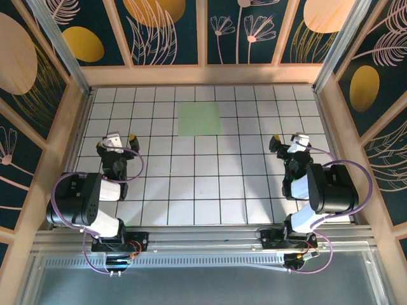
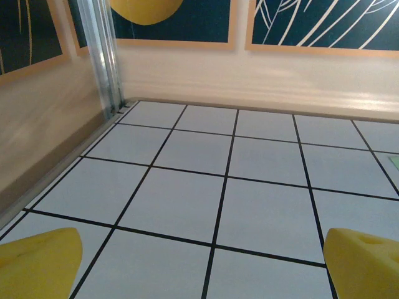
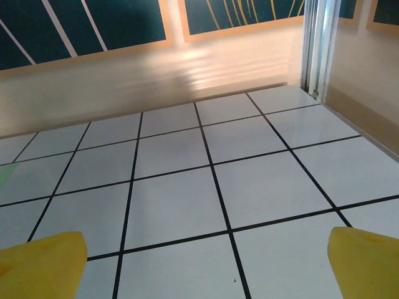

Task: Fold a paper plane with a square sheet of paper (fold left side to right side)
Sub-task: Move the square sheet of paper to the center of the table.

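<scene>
1. Square sheet of paper [image 1: 199, 119]: pale green, lying flat and unfolded on the table [image 1: 191, 190]. No crease is visible, so the fold is judged not yet begun.
2. Position: the sheet lies ahead of both pincers and between them, forward and to the right of the left pincer [image 1: 117, 140] and forward and to the left of the right pincer [image 1: 294, 138]. It is well apart from each. A green sliver shows at the left edge of the right wrist view [image 3: 5, 174].
3. Left pincer [image 2: 199, 268]: jaws spread wide, nothing between the yellow pads [image 2: 37, 261], bare tile beneath.
4. Right pincer [image 3: 202, 265]: likewise wide open and empty, hovering over bare tile.
5. Risk, pickup: the sheet is thin and flush with a smooth surface. A pad pressing at its left edge would likely push it along rather than lift it, or buckle that edge.
6. Risk, fold: if the right pincer does not pin the right half, the sheet may rotate as the left side comes over. The edges would then miss each other and the crease would run skewed.
7. Risk, grip: closing hard on a lifted corner could crumple it.
</scene>
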You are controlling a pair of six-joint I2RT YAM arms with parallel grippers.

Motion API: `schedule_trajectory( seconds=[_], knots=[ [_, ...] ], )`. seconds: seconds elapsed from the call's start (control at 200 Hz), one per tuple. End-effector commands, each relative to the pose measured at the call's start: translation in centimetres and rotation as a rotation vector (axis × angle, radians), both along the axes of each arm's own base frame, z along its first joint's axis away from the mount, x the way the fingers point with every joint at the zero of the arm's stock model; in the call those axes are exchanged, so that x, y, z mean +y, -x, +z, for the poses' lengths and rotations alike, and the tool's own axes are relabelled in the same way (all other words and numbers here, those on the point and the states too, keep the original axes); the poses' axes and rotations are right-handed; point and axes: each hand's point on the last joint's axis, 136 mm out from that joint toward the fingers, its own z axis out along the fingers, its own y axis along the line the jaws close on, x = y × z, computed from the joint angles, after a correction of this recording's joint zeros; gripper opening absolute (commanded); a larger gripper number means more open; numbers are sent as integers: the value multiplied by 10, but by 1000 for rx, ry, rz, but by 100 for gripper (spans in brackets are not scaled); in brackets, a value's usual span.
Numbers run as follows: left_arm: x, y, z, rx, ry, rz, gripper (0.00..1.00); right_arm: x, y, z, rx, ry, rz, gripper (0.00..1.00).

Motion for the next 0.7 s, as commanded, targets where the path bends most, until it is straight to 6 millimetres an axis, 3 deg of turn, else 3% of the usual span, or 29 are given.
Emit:
schedule_trajectory(
  seconds=[0.0,0.696],
  knots=[
    [-1,-3,8,-32,19,-11,99,6,-2,7,-23,11,28,99],
    [-1,-3,7,-30,19,-11,99,6,-3,7,-23,13,28,99]
  ],
)
